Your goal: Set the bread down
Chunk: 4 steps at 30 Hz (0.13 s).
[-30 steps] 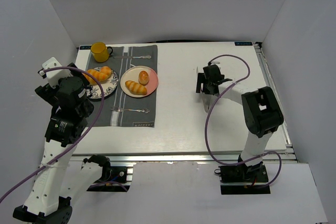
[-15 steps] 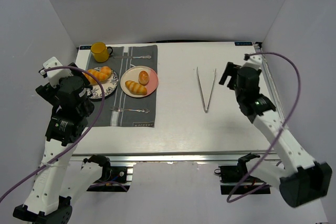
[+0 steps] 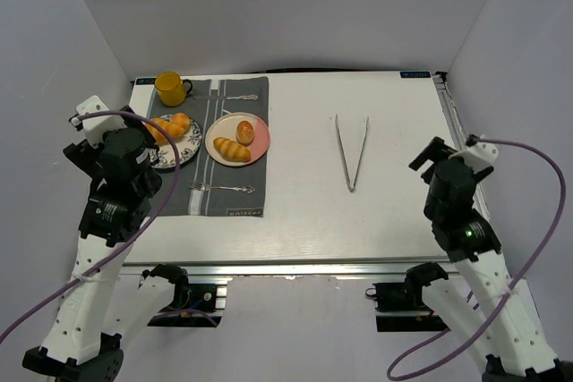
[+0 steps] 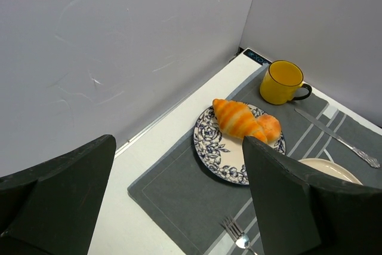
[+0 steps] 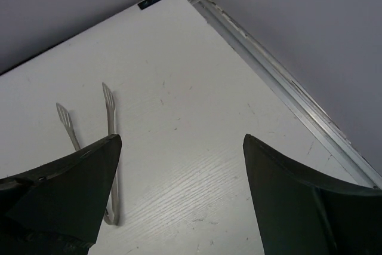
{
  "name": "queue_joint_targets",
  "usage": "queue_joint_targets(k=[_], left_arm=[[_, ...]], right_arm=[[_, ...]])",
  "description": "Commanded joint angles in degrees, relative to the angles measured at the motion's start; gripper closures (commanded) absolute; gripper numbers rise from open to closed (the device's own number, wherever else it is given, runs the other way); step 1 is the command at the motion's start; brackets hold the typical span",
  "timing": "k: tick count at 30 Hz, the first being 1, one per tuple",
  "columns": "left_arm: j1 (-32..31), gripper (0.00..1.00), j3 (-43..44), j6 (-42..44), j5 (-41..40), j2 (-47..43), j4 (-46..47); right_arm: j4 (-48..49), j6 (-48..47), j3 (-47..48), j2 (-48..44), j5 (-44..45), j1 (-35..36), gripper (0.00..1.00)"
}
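The bread is divided between two plates at the far left of the counter (image 3: 304, 212): a striped long roll (image 3: 232, 149) and a round bun (image 3: 245, 131) are seen on a pink-rimmed plate (image 3: 260, 144), while a second striped roll (image 4: 237, 119) and a small bun (image 4: 270, 126), touching each other, are seen on a blue-patterned plate (image 4: 206, 147) just to its left. Both plates are carried by a grey placemat (image 3: 224, 203), on which a fork (image 3: 222, 188) and a knife (image 3: 235, 97) are also laid. A yellow mug (image 3: 169, 89) stands at the mat's far left corner. Metal tongs (image 3: 351, 151) lie well apart, on bare counter to the right. The left arm (image 3: 116, 176) is raised near the patterned plate, its jaws spread wide with nothing gripped. The right arm (image 3: 457, 203) is held near the right edge, its jaws likewise wide apart and empty.
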Motion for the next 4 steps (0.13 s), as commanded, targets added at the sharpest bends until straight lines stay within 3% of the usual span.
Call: queue_joint_targets(k=[1, 4], left_arm=[[-0.5, 0.02, -0.2, -0.5, 0.3, -0.9, 0.3], [-0.5, 0.02, -0.7, -0.7, 0.3, -0.9, 0.6]], right_arm=[[5.2, 1.4, -3.6, -5.8, 7.3, -0.3, 0.11], [8.3, -2.5, -5.9, -7.9, 5.7, -0.3, 0.11]])
